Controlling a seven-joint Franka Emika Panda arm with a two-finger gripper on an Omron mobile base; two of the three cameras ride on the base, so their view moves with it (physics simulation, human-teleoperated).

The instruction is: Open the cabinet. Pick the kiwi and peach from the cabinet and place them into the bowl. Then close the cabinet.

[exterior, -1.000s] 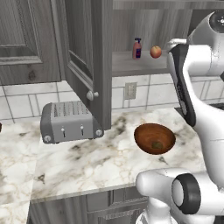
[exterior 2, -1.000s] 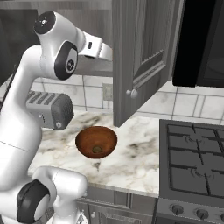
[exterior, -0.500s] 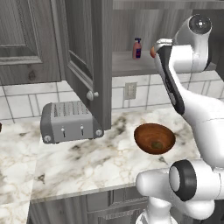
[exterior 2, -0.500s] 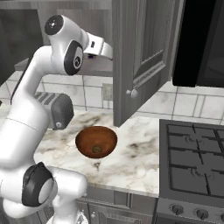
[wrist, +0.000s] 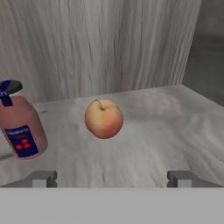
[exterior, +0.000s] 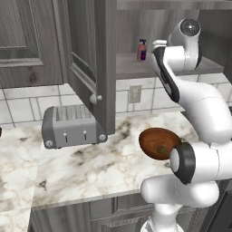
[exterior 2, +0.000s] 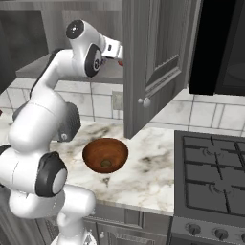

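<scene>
Counting: one toaster (exterior: pixel 72 126), one bowl (exterior: pixel 157 143), one peach (wrist: pixel 103 118), one pink bottle (wrist: pixel 19 124) and two open cabinet doors were in sight.
Left edge: a shut grey raised-panel door (exterior: pixel 25 41) hung above white tiled wall.
Toaster: a boxy silver four-slot toaster sat on the marble counter (exterior: pixel 86 170), under the left open door (exterior: pixel 93 59) of the cabinet.
Counter: white stone veined with grey and brown, smooth and flat.
Bowl: round, shallow, glossy reddish-brown wood, it rested on the counter right of the toaster, with a small dull brownish lump, the kiwi (exterior 2: pixel 105 163), lying in its bottom.
Cabinet shelf (wrist: pixel 157 131): pale grey wood grain, level, with a streaked grey back wall.
Bottle: pink-red with a dark cap and a dark label, it stood upright on the shelf left of the peach, near but not touching it.
Peach: round, orange-red with a yellowish blush and a short stem, it sat on the shelf ahead of the hand, apart from both fingers.
Gripper (wrist: pixel 113 178): its two small dark fingertips (wrist: pixel 43 178) stood spread wide, released and grasping nothing, level with the shelf.
Right open door (exterior 2: pixel 158 62): dark grey, raised panel, round silver knob, swung out beside the arm.
Right edge: a black gas stove (exterior 2: pixel 210 184) with iron grates met the counter.
</scene>
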